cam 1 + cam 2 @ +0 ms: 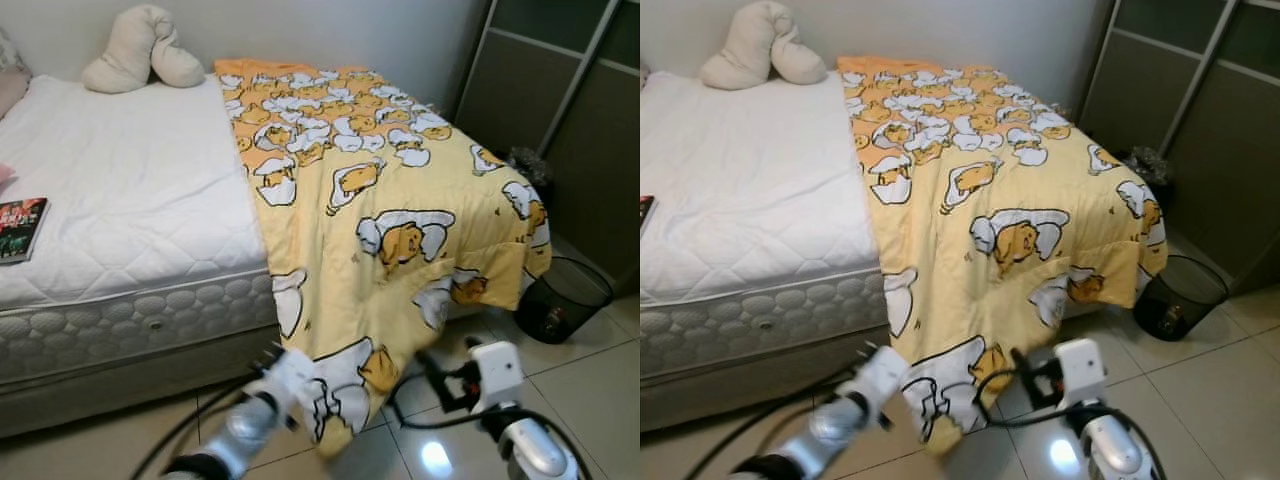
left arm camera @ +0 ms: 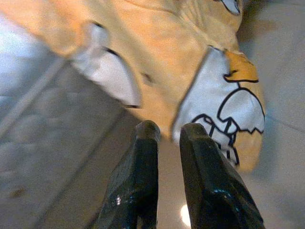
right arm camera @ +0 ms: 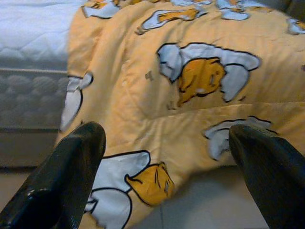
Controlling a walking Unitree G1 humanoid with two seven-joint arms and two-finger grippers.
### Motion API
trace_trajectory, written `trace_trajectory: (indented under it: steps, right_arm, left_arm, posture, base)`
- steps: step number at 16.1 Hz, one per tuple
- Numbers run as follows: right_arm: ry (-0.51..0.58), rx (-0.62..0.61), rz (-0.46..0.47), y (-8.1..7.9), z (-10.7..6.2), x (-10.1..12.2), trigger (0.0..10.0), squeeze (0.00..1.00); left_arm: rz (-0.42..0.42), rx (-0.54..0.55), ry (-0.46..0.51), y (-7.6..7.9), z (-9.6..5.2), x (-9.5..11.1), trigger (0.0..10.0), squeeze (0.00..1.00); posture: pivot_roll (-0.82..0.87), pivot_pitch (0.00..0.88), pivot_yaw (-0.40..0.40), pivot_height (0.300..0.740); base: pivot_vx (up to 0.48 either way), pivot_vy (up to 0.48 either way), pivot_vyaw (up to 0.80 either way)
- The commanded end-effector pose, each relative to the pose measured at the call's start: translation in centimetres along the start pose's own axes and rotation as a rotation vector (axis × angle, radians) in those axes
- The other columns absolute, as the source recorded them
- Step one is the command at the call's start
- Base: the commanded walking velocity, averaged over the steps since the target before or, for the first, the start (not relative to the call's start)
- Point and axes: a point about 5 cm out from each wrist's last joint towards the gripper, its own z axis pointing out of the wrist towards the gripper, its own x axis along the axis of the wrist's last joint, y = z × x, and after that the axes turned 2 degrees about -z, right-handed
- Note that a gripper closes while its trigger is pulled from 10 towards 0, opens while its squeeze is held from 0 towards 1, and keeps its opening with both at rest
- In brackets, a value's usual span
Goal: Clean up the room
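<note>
Quilt: yellow cartoon-print quilt [image 1: 370, 200] runs lengthwise along the white mattress's [image 1: 120, 190] right side, corner hanging to the floor.
Left end effector [image 2: 164, 136]: fingers nearly together, just beside that corner.
Right end effector [image 3: 167, 157]: fingers wide apart.

one blanket [image 1: 380, 200], two pillows [image 1: 145, 50], one book [image 1: 20, 228], one bin [image 1: 562, 298]

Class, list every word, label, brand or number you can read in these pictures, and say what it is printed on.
No text can be read.
Book on the mattress: cover lettering too small and blurred to read.
Blanket: cartoon pictures, no words.
Bin: no label shows.
</note>
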Motion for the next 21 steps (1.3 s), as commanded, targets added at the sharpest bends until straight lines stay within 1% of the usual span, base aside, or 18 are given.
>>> trace_trajectory:
  steps: [1,2,3,4,5,6,7,8,10,11,12,13,14,15,16,19,20,21]
  right_arm:
    - [0.042,-0.049,0.016,0.6,0.3,0.9,10.0,0.00]
    - [0.050,-0.066,0.024,0.7,0.4,1.0,10.0,0.00]
    - [0.100,-0.125,0.055,1.0,1.1,2.3,10.0,0.00]
    - [0.122,-0.143,0.076,1.1,1.3,2.8,10.0,0.00]
    - [0.152,-0.155,0.099,1.1,1.9,3.6,10.0,0.00]
    - [0.168,-0.151,0.110,1.0,2.2,4.0,10.0,0.00]
    - [0.181,-0.143,0.101,0.8,2.9,4.6,10.0,0.00]
    - [0.195,-0.138,0.108,0.7,3.8,5.2,10.0,0.00]
    - [0.219,-0.103,0.114,0.0,4.9,6.0,10.0,0.00]
    - [0.231,-0.100,0.128,-0.3,5.3,6.4,10.0,0.00]
    - [0.238,-0.102,0.139,-0.3,5.3,6.5,10.0,0.00]
    - [0.239,-0.103,0.140,-0.4,5.2,6.5,10.0,0.00]
    - [0.238,-0.104,0.157,-0.5,5.2,6.3,10.0,0.00]
    - [0.235,-0.103,0.164,-0.6,5.1,6.1,10.0,0.00]
    - [0.231,-0.100,0.164,-0.6,5.1,5.9,10.0,0.00]
    - [0.212,-0.108,0.139,-0.4,5.0,5.6,10.0,0.00]
    - [0.204,-0.121,0.147,-0.3,5.0,5.5,10.0,0.00]
    - [0.205,-0.123,0.125,-0.2,5.1,5.6,10.0,0.00]
  left_arm:
    - [0.008,0.068,0.060,-1.0,-0.4,0.0,10.0,1.00]
    - [-0.011,0.113,0.089,-1.8,-0.6,0.2,10.0,1.00]
    - [-0.191,0.271,0.237,-5.2,-0.8,2.6,10.0,1.00]
    - [-0.262,0.313,0.303,-6.4,-0.9,4.0,10.0,1.00]
    - [-0.352,0.373,0.407,-8.2,-1.1,6.3,10.0,1.00]
    - [-0.372,0.406,0.454,-9.1,-1.4,7.5,10.0,1.00]
    - [-0.384,0.439,0.526,-10.3,-1.8,9.4,10.0,0.00]
    - [-0.466,0.457,0.521,-10.7,-1.5,10.3,10.0,0.00]
    - [-0.511,0.474,0.478,-10.4,-0.8,10.4,10.0,0.00]
    - [-0.534,0.475,0.425,-10.0,-0.5,9.9,10.0,0.00]
    - [-0.499,0.486,0.404,-9.8,-0.4,9.7,10.0,0.00]
    - [-0.495,0.459,0.388,-9.4,-0.4,9.4,10.0,0.00]
    - [-0.531,0.437,0.382,-9.1,-0.5,8.9,10.0,0.00]
    - [-0.477,0.435,0.372,-9.0,-0.5,8.6,10.0,0.00]
    - [-0.462,0.435,0.366,-9.0,-0.5,8.5,10.0,0.00]
    - [-0.476,0.413,0.364,-8.7,-0.1,9.0,10.0,0.00]
    - [-0.467,0.397,0.379,-8.7,-0.1,9.2,10.0,0.00]
    - [-0.493,0.375,0.403,-8.7,-0.1,9.7,10.0,0.00]
  posture:
    - [0.01,0.000,-0.019,0.740]
    - [0.02,0.000,-0.020,0.740]
    - [0.05,0.000,-0.020,0.740]
    - [0.06,0.000,-0.021,0.740]
    - [0.07,0.000,-0.019,0.740]
    - [0.07,0.000,-0.019,0.740]
    - [0.08,0.000,-0.016,0.740]
    - [0.08,0.000,-0.014,0.740]
    - [0.08,0.000,-0.003,0.740]
    - [0.08,0.000,0.004,0.740]
    - [0.08,0.000,0.004,0.740]
    - [0.08,0.000,0.006,0.740]
    - [0.07,0.000,0.012,0.740]
    - [0.07,0.000,0.013,0.740]
    - [0.07,0.000,0.013,0.740]
    - [0.07,0.000,0.008,0.740]
    - [0.07,0.000,0.008,0.740]
    - [0.07,0.000,0.006,0.740]
  base:
    - [0.000,0.000,0.00]
    - [0.000,0.000,0.00]
    - [0.000,0.000,0.00]
    - [0.000,0.000,0.00]
    - [0.000,0.000,0.00]
    - [0.000,0.000,0.00]
    - [0.000,-0.480,0.52]
    - [0.000,-0.480,0.51]
    - [0.000,-0.480,0.47]
    - [0.000,-0.480,0.46]
    - [0.000,-0.480,0.46]
    - [0.000,-0.480,0.45]
    - [0.000,0.000,0.45]
    - [0.000,0.000,0.44]
    - [0.000,0.000,0.43]
    - [0.000,0.000,0.44]
    - [0.000,0.000,0.00]
    - [0.435,0.000,0.00]
